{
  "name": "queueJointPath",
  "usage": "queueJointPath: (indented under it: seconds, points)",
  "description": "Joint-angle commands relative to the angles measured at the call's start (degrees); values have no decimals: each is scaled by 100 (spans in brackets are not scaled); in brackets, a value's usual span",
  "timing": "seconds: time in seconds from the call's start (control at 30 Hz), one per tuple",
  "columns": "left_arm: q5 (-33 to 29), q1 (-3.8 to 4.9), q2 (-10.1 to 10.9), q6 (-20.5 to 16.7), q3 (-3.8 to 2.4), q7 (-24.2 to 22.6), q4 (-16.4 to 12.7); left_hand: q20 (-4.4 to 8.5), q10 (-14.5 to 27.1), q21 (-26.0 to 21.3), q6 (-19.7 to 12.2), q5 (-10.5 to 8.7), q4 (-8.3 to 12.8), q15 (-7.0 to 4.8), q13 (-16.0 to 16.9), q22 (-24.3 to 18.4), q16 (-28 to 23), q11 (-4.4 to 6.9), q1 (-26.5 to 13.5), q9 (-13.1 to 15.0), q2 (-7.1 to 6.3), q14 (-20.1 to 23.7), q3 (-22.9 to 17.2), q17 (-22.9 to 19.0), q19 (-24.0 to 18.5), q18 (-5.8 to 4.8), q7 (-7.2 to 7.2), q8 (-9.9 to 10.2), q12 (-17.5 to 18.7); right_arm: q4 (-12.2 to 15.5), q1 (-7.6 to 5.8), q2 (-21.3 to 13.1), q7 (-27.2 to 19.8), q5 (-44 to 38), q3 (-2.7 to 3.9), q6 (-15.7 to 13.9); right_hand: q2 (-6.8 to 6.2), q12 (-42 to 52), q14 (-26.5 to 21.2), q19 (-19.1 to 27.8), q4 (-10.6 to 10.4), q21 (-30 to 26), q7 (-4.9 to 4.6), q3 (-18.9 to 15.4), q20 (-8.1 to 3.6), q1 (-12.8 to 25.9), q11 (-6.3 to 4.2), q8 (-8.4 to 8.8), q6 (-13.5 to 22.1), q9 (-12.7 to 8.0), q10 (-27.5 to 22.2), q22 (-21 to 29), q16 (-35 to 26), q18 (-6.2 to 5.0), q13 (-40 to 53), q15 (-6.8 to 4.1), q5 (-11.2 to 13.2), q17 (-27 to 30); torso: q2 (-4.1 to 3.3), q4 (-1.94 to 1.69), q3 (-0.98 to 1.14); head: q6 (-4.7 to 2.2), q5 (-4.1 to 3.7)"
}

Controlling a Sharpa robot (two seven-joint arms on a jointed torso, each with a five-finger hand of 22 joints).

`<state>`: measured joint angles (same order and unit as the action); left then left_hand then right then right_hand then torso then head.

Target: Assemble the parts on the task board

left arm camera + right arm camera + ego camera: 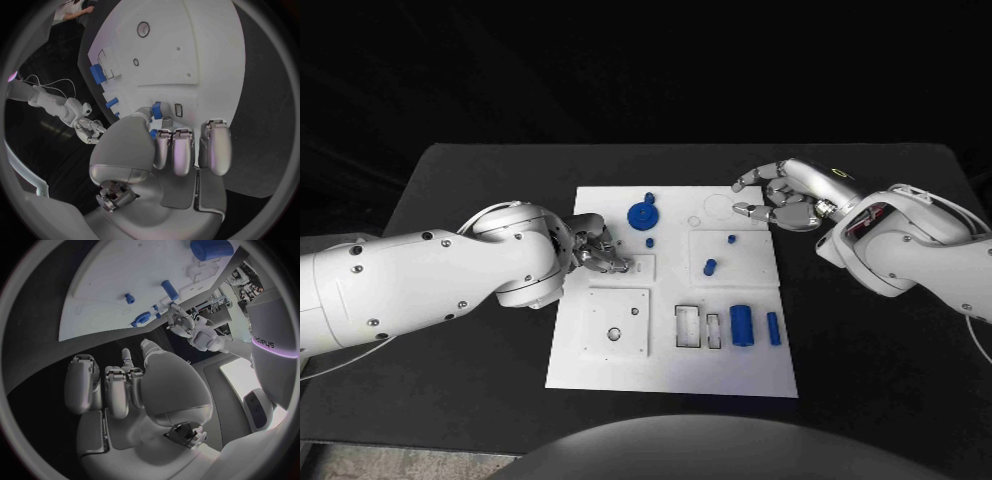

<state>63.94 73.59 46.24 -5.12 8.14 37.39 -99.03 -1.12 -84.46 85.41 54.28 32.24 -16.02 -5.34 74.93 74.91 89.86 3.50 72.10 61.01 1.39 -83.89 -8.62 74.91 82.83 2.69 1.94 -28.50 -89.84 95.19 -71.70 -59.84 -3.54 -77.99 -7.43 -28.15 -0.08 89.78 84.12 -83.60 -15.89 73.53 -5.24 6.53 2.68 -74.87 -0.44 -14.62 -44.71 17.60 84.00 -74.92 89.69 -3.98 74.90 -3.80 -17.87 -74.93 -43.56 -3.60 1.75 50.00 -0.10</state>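
1. The task board [733,375] lay in the middle of the table [473,190]. The main risk, as I judge it, was the board being nudged: the left hand [596,245] worked low over the board's left edge, and a sideways push there could slide the plate and throw its sockets out of line.
2. The left hand was curled at a small rectangular recess [178,110] near the board's left edge, with a small blue part [157,110] at its fingertips. It appeared to pinch that part, though the contact was partly hidden. A tilted entry could jam or drop it.
3. The right hand [783,195] hovered over the board's far right corner, fingers loosely bent and apart, holding nothing. It sat clear of the parts.
4. The blue cylinder [741,326] stood near the board's near edge; the slimmer blue peg [773,328] was just beside it.
5. The blue round part [643,214] sat toward the board's far edge, close to the left hand, which might knock it.
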Motion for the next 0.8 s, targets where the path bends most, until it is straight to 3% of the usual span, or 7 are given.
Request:
queueJointPath:
  seconds: [0.03, 0.27, 0.33, 0.4, 0.47, 0.57, 0.8]
  points:
    - [-94, -32, -3, 49, 23, 14, 10, 19, -554, -49, 213, -99, -1, -26, 1507, 794, 14, -21, -68, 3, -37, -611, -98, 1509, -40, -39, -169, 99, -16, -7, 10, 8, 34, -18, 0, 67, 15, 22, 578, 10, -2, -35, -18, 33, 24, -69, 55, 43, -38, -11, 600, -1036, -4, 38, 1510, 41, -27, -1482, 0, -3, -1, 0, -2]
    - [-138, -34, -3, 76, 23, -7, 21, 4, -554, -81, 261, -376, -21, -6, 1507, 771, 14, -39, -225, 6, -73, -611, -191, 1509, -74, -30, -146, 216, -16, -17, 20, 12, 50, -18, 0, 82, 13, 22, 578, 15, 13, -44, -18, 57, 25, -106, 55, 52, -38, -29, 600, -1033, -5, 36, 1510, 41, -85, -1481, -3, 2, -3, 0, -1]
    - [-145, -34, -2, 82, 23, -10, 19, -9, -554, -89, 312, -861, -35, 12, 1507, 774, 14, -51, -427, 12, -49, -611, -161, 1509, -77, -30, -134, 275, -16, -19, 24, 11, 57, -18, 0, 91, 12, 22, 577, 15, 15, -42, -19, 61, 25, -112, 55, 54, -38, -33, 600, -1034, -9, 36, 1510, 41, -97, -1479, -4, -1, -1, 0, 2]
    - [-150, -35, -3, 85, 23, -12, 23, -22, -554, -100, 356, -1500, -55, 30, 1507, 772, 14, -80, -746, 0, -15, -611, -34, 1509, -84, -28, -108, 353, -16, -21, 27, 12, 63, -18, 0, 98, 9, 22, 577, 17, 20, -47, -19, 69, 25, -124, 55, 57, -38, -40, 600, -1033, -8, 35, 1510, 41, -118, -1480, -1, -2, 1, 0, 7]
    - [-152, -35, -5, 93, 23, -14, 35, -43, -554, -110, 385, -1911, -57, 47, 1507, 771, 14, -98, -1051, -24, 22, -611, 121, 1509, -89, -26, -83, 440, -16, -23, 29, 15, 67, -19, 0, 103, 4, 22, 577, 19, 31, -50, -20, 83, 25, -147, 55, 61, -41, -50, 600, -1032, -10, 35, 1510, 41, -160, -1478, 0, 2, 2, 0, 17]
    - [-155, -36, -6, 97, 24, -19, 57, -64, -554, -125, 414, -2300, -63, 65, 1507, 769, 14, -118, -1378, -46, 45, -611, 335, 1509, -96, -22, -66, 560, -16, -26, 32, 19, 73, -19, 0, 109, -3, 22, 576, 22, 46, -53, -21, 106, 25, -179, 55, 66, -45, -65, 600, -1031, -11, 34, 1510, 41, -227, -1477, -1, 4, 2, 0, 14]
    - [-142, -37, -2, 84, 24, -23, 89, -84, -554, -135, 507, -2499, -73, 80, 1507, 785, 14, -130, -1748, -2, 139, -611, 630, 1509, -89, -21, -57, 656, -16, -30, 39, 17, 88, -20, 0, 135, -10, 22, 576, 23, 67, -52, -22, 150, 25, -230, 55, 72, -59, -91, 600, -1031, -11, 34, 1510, 42, -338, -1477, -3, 4, 0, 0, 8]
